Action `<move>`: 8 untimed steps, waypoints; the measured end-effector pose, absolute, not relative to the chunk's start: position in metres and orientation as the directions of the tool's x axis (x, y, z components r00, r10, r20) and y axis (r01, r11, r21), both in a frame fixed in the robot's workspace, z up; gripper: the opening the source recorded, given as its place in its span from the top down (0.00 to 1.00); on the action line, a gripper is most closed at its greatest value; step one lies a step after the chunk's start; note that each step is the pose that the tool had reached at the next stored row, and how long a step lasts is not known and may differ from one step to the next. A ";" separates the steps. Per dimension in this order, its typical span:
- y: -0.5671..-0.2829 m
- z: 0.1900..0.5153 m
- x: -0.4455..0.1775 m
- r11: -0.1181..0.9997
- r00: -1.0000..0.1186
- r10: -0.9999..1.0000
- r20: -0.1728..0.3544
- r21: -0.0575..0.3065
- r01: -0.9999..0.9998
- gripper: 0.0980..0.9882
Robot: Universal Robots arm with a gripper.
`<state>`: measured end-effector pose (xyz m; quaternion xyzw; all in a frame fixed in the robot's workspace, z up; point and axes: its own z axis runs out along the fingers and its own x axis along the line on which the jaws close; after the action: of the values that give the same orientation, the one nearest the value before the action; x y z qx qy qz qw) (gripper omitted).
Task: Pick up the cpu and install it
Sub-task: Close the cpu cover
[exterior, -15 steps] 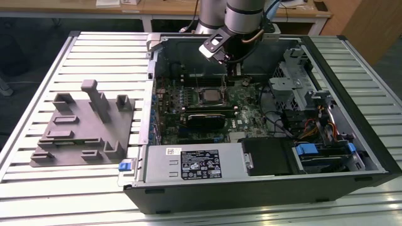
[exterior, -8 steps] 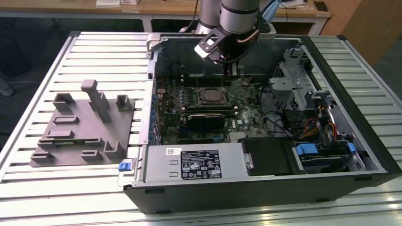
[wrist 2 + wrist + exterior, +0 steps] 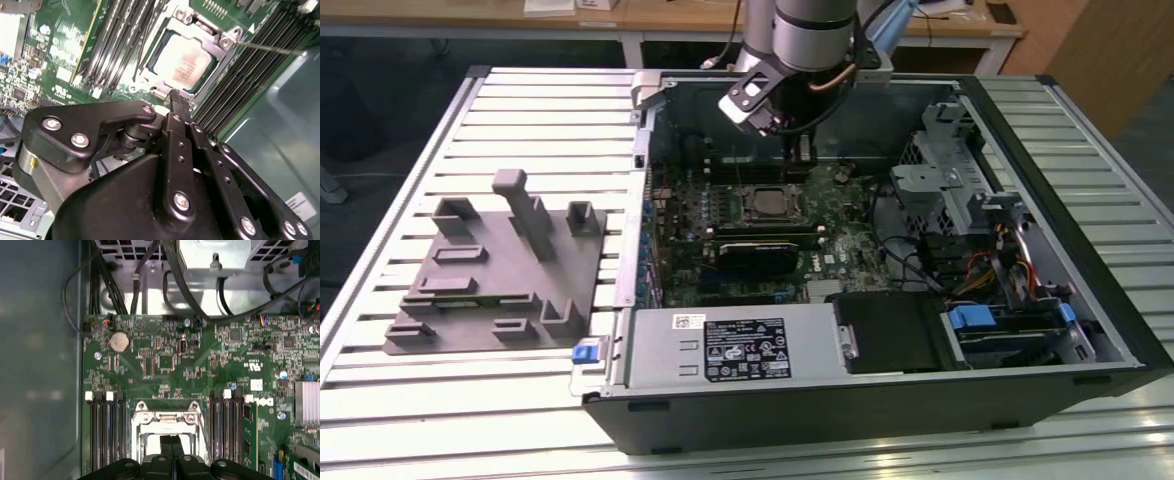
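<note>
The cpu (image 3: pixel 187 65), a flat square chip with a silvery-white top, lies inside the metal socket frame (image 3: pixel 227 40) on the green motherboard (image 3: pixel 60 45) of the open computer case (image 3: pixel 1067 350). In the exterior view the socket (image 3: pixel 765 203) sits mid-board. My gripper (image 3: pixel 176 96) hovers above the board just beside the socket, on the side toward the case's back wall. Its two black fingers (image 3: pixel 165 444) are pressed together with nothing between them. In the exterior view the gripper (image 3: pixel 797 152) hangs below the arm over the far part of the case.
Memory slots (image 3: pixel 105 430) flank the socket on both sides. A grey plastic fixture block (image 3: pixel 494 270) stands on the slatted table at the exterior view's left. Drive cage and cables (image 3: pixel 974 220) fill the case's right side; the power supply (image 3: pixel 734 345) sits at its near edge.
</note>
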<state>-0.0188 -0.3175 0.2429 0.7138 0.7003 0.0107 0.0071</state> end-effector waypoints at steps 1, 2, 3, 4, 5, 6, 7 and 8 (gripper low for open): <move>-0.318 0.243 -0.020 -0.019 0.019 1.000 0.005 0.025 0.999 0.99; -0.318 0.243 -0.022 -0.019 0.019 1.000 0.005 0.025 0.999 0.99; -0.318 0.243 -0.024 -0.019 0.019 1.000 0.005 0.026 0.999 0.99; -0.318 0.243 -0.026 -0.019 0.019 1.000 0.005 0.026 0.999 0.99; -0.317 0.243 -0.027 -0.019 0.019 1.000 0.005 0.026 0.999 0.99; -0.317 0.243 -0.029 -0.019 0.019 1.000 0.005 0.026 0.999 0.99; -0.317 0.243 -0.030 -0.019 0.019 1.000 0.005 0.026 0.999 0.99; -0.318 0.243 -0.032 -0.019 0.019 1.000 0.005 0.026 0.999 0.99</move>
<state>-0.0318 -0.3175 0.2428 0.7138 0.7003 0.0111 0.0074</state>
